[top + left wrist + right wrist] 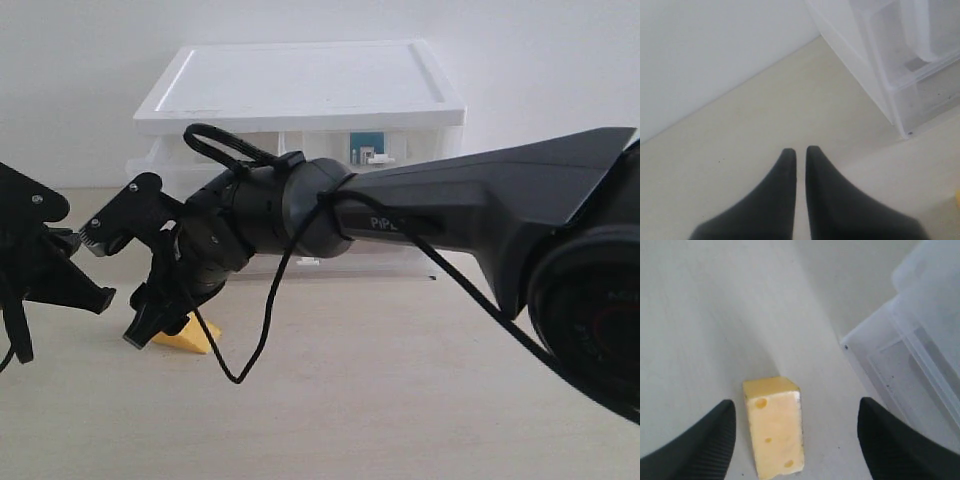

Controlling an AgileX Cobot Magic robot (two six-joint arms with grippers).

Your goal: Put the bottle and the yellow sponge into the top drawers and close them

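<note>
The yellow sponge (pixel 774 432), a cheese-like wedge with holes, lies on the table in front of the cabinet's left side, seen also in the exterior view (pixel 192 336). My right gripper (pixel 797 401) is open and hangs just above it, one finger on each side, not touching; this arm reaches across from the right (pixel 120 285). The bottle (pixel 366 150) shows its teal label through the front of the right top drawer. My left gripper (pixel 800 150) is shut on nothing at the far left (pixel 62 268), above bare table.
The white cabinet (pixel 300 85) stands at the back against the wall, its translucent drawers (pixel 905 360) close beside the right gripper. A top drawer (pixel 930 30) seems to stick out on the left side. A black cable (pixel 262 330) loops under the right arm.
</note>
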